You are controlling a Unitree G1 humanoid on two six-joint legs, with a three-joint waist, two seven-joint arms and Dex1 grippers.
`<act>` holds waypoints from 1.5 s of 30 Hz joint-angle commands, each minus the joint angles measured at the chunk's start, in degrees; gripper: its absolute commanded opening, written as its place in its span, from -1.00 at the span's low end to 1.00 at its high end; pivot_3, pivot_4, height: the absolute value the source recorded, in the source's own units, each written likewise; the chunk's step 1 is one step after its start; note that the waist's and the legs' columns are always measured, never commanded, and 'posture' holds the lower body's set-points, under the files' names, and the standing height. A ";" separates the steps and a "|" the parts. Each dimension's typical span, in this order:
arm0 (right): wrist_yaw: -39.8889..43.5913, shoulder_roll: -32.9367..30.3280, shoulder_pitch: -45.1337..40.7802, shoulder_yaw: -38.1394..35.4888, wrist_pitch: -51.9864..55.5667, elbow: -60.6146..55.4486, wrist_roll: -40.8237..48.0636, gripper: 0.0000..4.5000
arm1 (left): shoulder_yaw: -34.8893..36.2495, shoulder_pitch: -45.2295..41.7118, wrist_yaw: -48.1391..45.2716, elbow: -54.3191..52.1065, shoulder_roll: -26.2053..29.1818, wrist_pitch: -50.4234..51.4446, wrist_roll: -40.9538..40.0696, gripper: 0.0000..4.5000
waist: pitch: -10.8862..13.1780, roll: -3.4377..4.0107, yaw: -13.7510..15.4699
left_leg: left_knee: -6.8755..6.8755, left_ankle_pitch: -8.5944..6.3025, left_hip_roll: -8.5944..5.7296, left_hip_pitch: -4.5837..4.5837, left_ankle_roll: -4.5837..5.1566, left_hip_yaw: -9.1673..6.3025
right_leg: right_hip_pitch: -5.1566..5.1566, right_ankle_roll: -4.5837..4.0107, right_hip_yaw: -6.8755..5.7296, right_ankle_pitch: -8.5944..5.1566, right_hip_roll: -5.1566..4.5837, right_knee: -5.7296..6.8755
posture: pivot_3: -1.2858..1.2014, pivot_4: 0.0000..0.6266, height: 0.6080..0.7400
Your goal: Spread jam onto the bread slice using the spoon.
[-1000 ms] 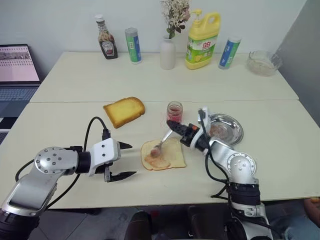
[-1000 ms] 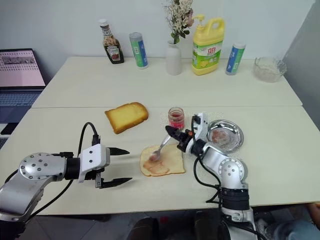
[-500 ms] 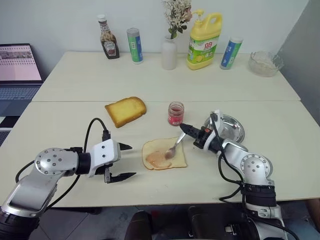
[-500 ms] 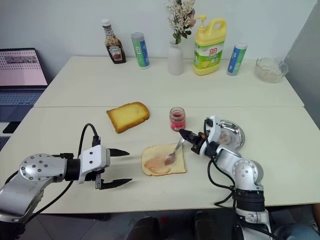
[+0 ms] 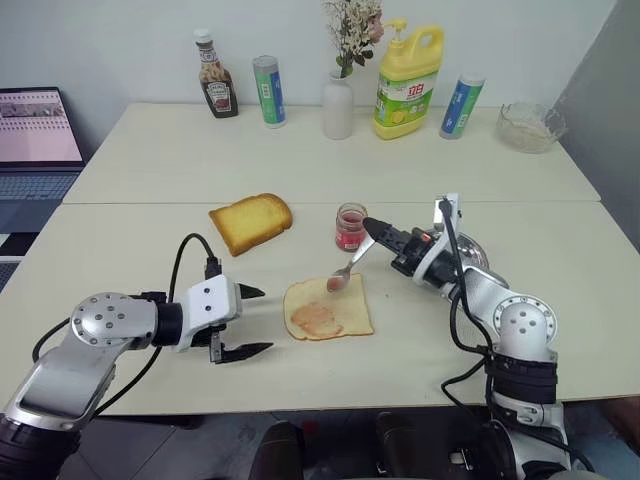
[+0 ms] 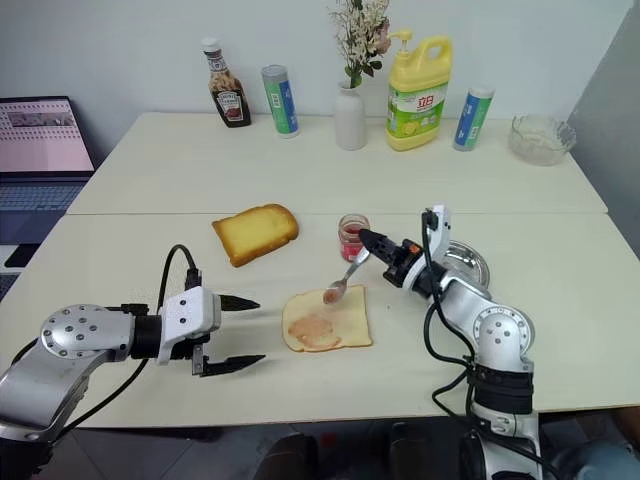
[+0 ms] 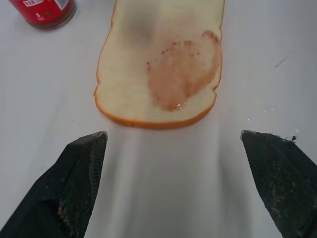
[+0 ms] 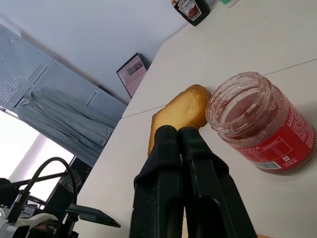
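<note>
My right gripper (image 5: 370,224) is clamping the spoon (image 5: 347,267) by its handle, fingers pressed together. The right forearm is reaching in from the right, roughly level, pointing left toward the jar (image 5: 349,226); the fingertips are sitting just in front of the jar. The spoon is hanging down-left from the tips, and its bowl, smeared pink, is hovering over the far edge of the bread (image 5: 328,308); I cannot tell whether it is touching.

The bread is lying flat on the table (image 5: 150,170) between my two grippers, with a patch of jam (image 5: 316,317) on its near-left part. The jar, open and red-stained inside, is standing just beyond the bread. The steel dish (image 6: 472,263) is lying behind my right forearm.

My left gripper (image 5: 245,322) is holding nothing, fingers spread wide, hanging low over the table left of the bread, angled down and pointing right at it. The left wrist view is showing both fingertips (image 7: 81,171) flanking the bread's near edge, apart from it.

The toast (image 5: 249,221) is lying farther back on the left.
</note>
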 commanded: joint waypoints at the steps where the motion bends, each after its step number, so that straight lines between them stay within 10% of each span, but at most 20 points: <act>1: 1.09 -0.73 -0.13 -0.54 -1.12 -3.36 1.91 -0.97 | 1.55 0.36 -0.75 -2.71 0.24 -0.27 -1.74 1.00 | 0.00 0.00 -0.01 | 0.00 0.00 0.00 0.00 0.00 0.00 | 0.00 0.00 0.00 0.00 0.00 0.00 | 0.03 -0.52 1.00; 17: -2.99 -9.27 1.82 -12.87 -8.32 -8.32 9.19 -0.97 | -4.38 -9.68 1.15 -7.95 -5.52 5.99 -5.23 1.00 | -0.01 -0.01 0.32 | 0.04 0.00 -0.04 0.02 0.00 0.01 | 0.06 0.02 0.02 0.00 -0.01 -0.01 | 0.03 -0.52 1.00; 45: 9.68 -21.12 0.55 -17.93 -20.50 26.22 -9.90 -0.97 | -10.02 -19.06 3.92 -5.34 -12.57 7.82 -4.98 1.00 | 0.00 0.02 0.29 | 0.07 0.00 -0.05 0.11 0.00 0.04 | 0.16 0.01 0.09 0.01 0.06 -0.01 | 0.03 -0.52 1.00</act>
